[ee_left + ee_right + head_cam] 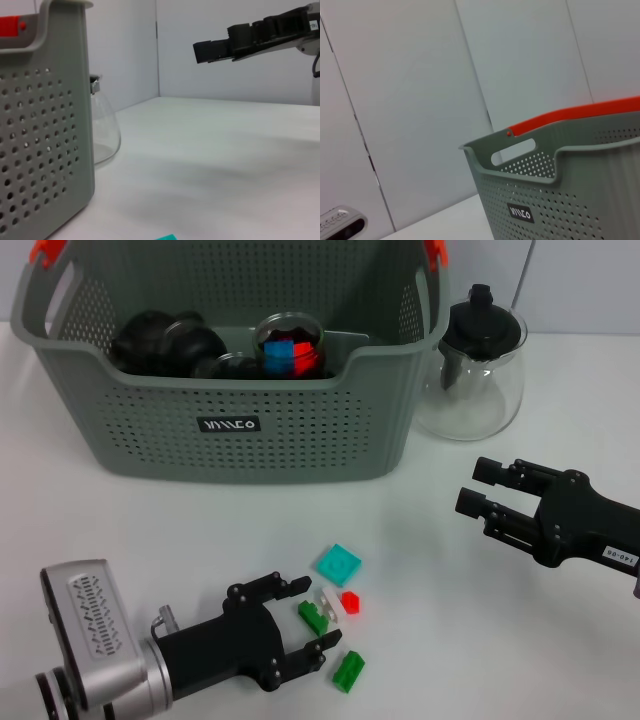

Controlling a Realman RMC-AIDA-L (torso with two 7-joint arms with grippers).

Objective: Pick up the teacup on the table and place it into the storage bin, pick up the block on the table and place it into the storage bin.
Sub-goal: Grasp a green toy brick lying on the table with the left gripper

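A green block (313, 615) lies on the white table (130, 520) between the fingers of the left gripper (306, 622), whose jaws stand wide open around it, nothing clamped. Just beside it: a white/red block (341, 602), a teal tile (339, 564), another green block (349, 671). The storage bin (228, 425) sits at the back w/ a teacup (289, 344) inside (holding red and blue pieces). Right gripper (473, 487) hovers near a glass teapot (476, 365), jaws apart, empty.
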